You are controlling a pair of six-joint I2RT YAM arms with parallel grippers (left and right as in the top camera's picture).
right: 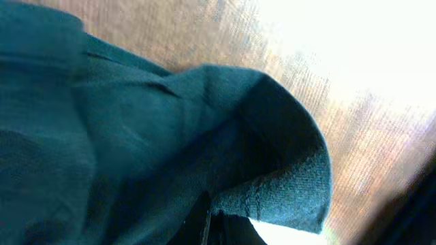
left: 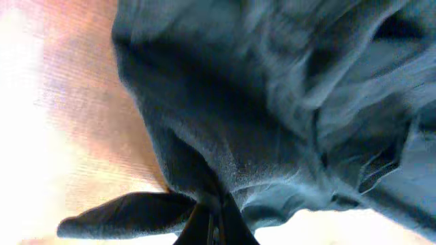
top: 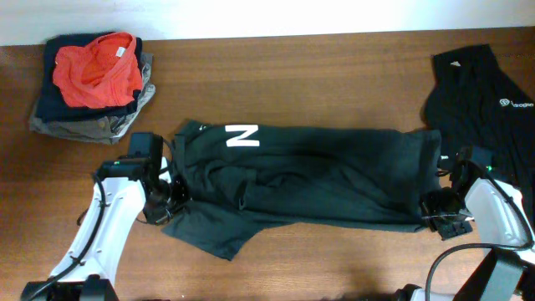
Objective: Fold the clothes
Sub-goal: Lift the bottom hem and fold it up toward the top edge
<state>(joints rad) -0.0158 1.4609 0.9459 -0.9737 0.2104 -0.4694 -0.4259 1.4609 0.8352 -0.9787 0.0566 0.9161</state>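
Presently, item one: black shirt [top: 318, 176], stretched lengthwise across the middle of the wooden table [top: 292, 75], white letter print [top: 242, 135] toward its far-left part, cloth doubled and rumpled along the near edge. Left gripper [top: 165, 199] had its jaws closed tight on the shirt's left end; right gripper [top: 436, 203] likewise pinched the hem at the right end, and both wrist views showed fabric nipped between the fingers. Step judged in hand: a fold of this shirt, held by its two ends. The next move probably called for both ends to travel together, so the cloth neither sagged nor twisted, and for the loose near-left flap to be carried along. Item two: second black shirt [top: 481, 100] with a small logo, lying at the far right, not yet folded. Item three: pile of garments [top: 92, 79], orange on top, at the far left. Surface: brown wood grain; pale wall [top: 251, 17] ran along the far edge
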